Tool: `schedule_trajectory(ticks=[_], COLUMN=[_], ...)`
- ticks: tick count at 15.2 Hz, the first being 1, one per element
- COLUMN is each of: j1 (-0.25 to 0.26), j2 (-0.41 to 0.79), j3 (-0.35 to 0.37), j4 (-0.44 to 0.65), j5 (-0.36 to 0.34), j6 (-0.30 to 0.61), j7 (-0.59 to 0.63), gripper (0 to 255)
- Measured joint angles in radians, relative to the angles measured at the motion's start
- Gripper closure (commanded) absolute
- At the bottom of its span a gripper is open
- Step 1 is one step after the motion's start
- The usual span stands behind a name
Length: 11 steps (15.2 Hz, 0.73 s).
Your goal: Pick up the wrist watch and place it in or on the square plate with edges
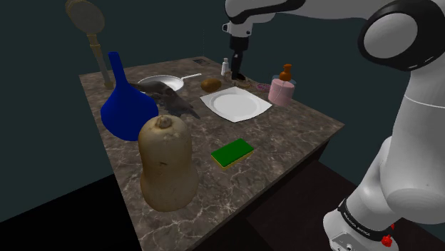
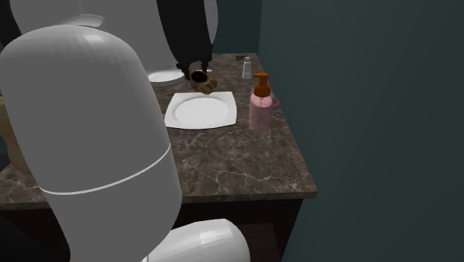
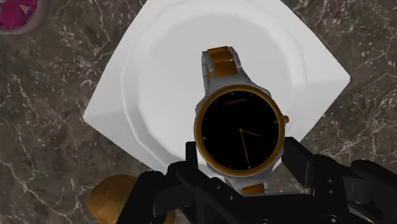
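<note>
On my feed, a black-faced watch [image 3: 239, 137] rimmed in gold, band silver and gold, a white plate [image 3: 159, 70], a dark brown countertop [image 3: 51, 140] veined pale like marble, a deep blue vase [image 1: 127, 108], a green sponge [image 1: 232, 152] edged yellow, a pink soap bottle [image 1: 282, 93] with orange pump, a tan squash [image 1: 168, 164].

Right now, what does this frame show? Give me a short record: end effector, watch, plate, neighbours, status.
end effector: shut on the watch
watch: black dial, gold rim, clasped between the fingers
plate: white, square, bare, behind the watch in the wrist view
neighbours: pink soap bottle beside the plate
status: watch gripped, not yet set on the plate
</note>
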Motion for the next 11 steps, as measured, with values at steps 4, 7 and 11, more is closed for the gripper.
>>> schedule_trajectory(ticks=[4, 7, 11], j1=[0.0, 0.002, 0.002], j2=[0.017, 0.02, 0.025], j3=[0.002, 0.004, 0.005], j4=[-0.027, -0.065, -0.114], j5=[0.006, 0.007, 0.011], j6=[0.043, 0.083, 0.137], j7=[-0.002, -0.003, -0.007], gripper=[255, 255, 255])
